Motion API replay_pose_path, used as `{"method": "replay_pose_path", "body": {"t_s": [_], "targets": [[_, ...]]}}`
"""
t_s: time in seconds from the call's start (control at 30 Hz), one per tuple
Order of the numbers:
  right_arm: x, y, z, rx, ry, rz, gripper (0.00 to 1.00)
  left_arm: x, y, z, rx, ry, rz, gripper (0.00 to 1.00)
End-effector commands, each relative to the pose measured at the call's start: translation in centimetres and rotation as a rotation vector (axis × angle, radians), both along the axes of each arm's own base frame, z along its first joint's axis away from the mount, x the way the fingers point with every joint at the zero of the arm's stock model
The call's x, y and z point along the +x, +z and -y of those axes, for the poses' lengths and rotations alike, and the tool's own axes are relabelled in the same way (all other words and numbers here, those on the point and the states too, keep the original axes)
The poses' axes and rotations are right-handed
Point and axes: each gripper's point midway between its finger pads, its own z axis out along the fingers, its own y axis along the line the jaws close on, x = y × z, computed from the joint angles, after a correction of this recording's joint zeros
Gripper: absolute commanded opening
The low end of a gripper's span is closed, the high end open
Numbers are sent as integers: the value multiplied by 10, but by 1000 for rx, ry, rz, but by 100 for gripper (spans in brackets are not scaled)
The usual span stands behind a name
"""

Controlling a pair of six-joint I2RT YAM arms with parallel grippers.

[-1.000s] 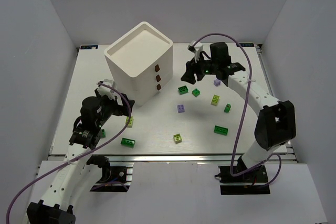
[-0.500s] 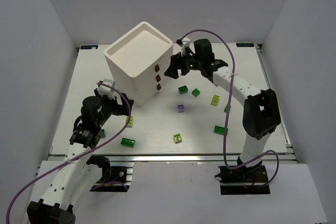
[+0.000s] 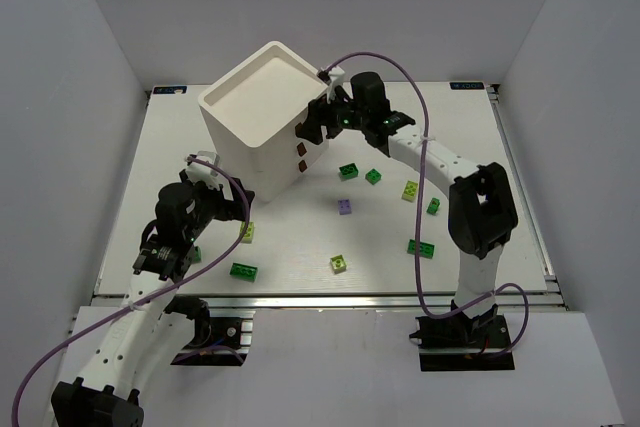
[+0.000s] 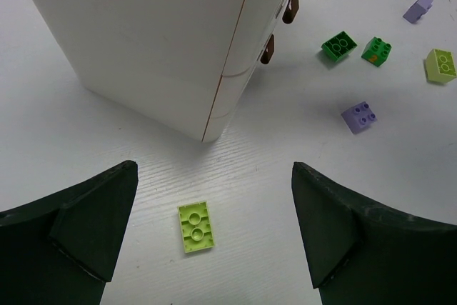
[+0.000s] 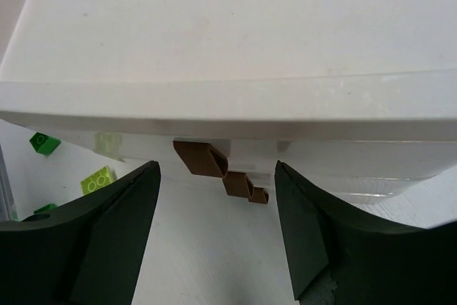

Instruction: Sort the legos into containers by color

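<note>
The white cabinet (image 3: 262,112) stands at the back left with three stacked drawers, all shut. Their red-brown handles (image 3: 301,131) face right. My right gripper (image 3: 312,127) is open and empty, right at the top handle (image 5: 202,158), which lies between its fingertips without touching. My left gripper (image 3: 235,209) is open and empty above a yellow-green brick (image 4: 195,226) near the cabinet's front corner (image 4: 207,133). Dark green bricks (image 3: 348,171), a purple brick (image 3: 345,207) and yellow-green bricks (image 3: 410,190) lie scattered on the table.
More bricks lie near the front: dark green (image 3: 243,270), yellow-green (image 3: 339,263), dark green (image 3: 420,248). A small green brick (image 3: 195,254) sits beside my left arm. Grey walls enclose the table on three sides.
My right arm has swung left from above the bricks to the cabinet's drawer front, gripper open. The left arm has not moved.
</note>
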Motion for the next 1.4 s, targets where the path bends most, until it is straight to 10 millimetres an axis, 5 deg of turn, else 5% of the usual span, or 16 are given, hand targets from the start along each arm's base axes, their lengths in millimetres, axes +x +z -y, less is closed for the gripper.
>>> {"method": "replay_pose_path", "body": {"t_s": [0.0,0.73,1.07,1.37], "targets": [[11,23,-8,37,7,91,69,2,12,-2,1,9,29,98],[6,13,-28,56,-2,83,48,2,12,-2,3,9,30,98],[-3,13,-35,60,-13,68,48,2,11,-1,3,2,28,98],[2,8,-34,52,-64,60,17,2,12,-1,3,2,28,98]]}}
